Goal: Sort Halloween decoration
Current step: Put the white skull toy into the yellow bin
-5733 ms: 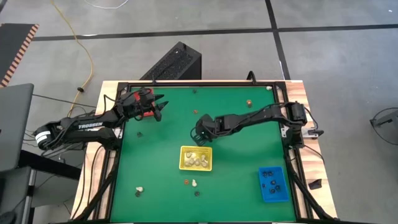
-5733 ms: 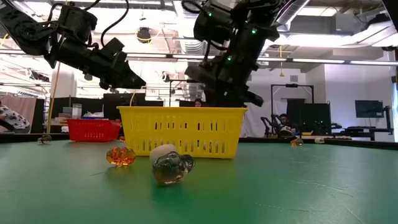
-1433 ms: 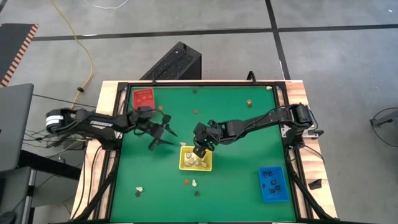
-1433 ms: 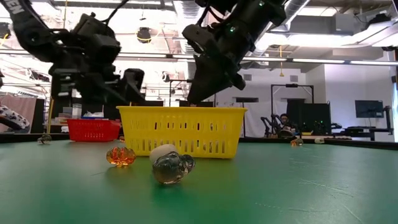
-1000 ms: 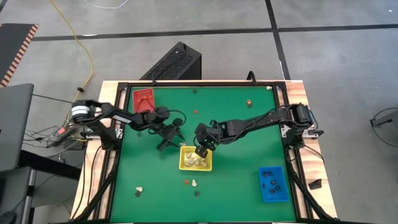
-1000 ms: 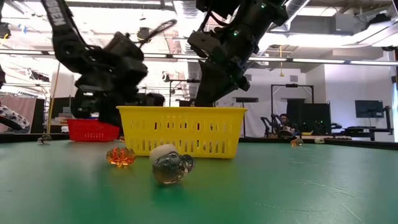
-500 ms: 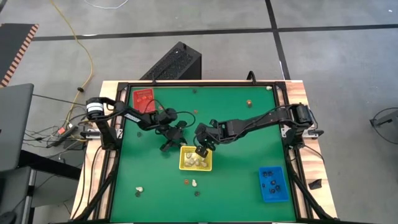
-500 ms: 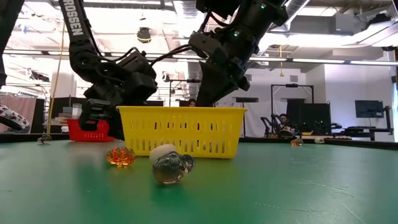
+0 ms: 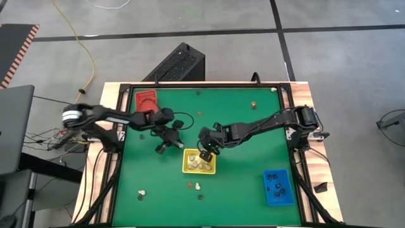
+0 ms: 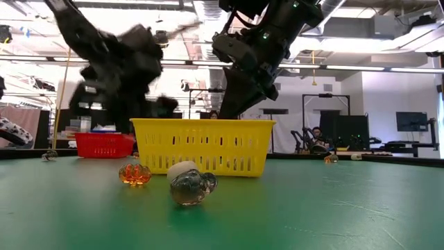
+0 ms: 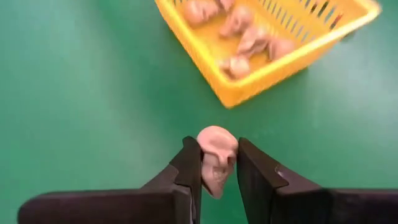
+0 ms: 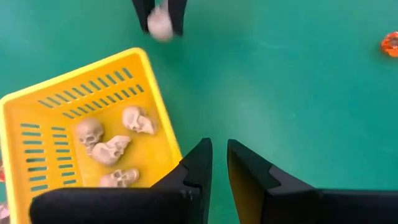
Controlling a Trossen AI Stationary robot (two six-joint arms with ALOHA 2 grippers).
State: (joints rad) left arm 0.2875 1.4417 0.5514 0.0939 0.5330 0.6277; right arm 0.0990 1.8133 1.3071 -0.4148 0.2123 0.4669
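Note:
My left gripper [image 9: 161, 149] hangs just left of the yellow tray [image 9: 212, 168], shut on a cream-white skull [image 11: 216, 155]. That tray holds several cream skulls [image 12: 111, 149]. My right gripper [image 12: 219, 152] hovers over the tray's far rim, its fingers a narrow gap apart with nothing between them. An orange pumpkin [image 10: 134, 173], a cream skull [image 10: 182, 169] and a clear skull [image 10: 193, 187] lie on the mat near the front edge. More trinkets lie at the front left [image 9: 140, 194] and far side [image 9: 254, 104]. My left gripper pinches the cream skull by its two sides [image 11: 205, 157] between the two fingers. The fingers come from above, pointing down. The skull's top [image 11: 216, 137] sticks out beyond the fingertips, and it seems lifted clear of the mat.
The red tray [image 9: 145, 100] stands at the far left corner and the blue tray [image 9: 278, 187], with black trinkets in it, at the near right. Bare green mat lies between the trays. A black frame [image 9: 190, 85] runs round the table.
My left gripper has dipped to the mat left of the yellow tray, shut on the cream skull there, then risen and drifted slightly toward the table's left edge with it. My right gripper has stayed over the yellow tray.

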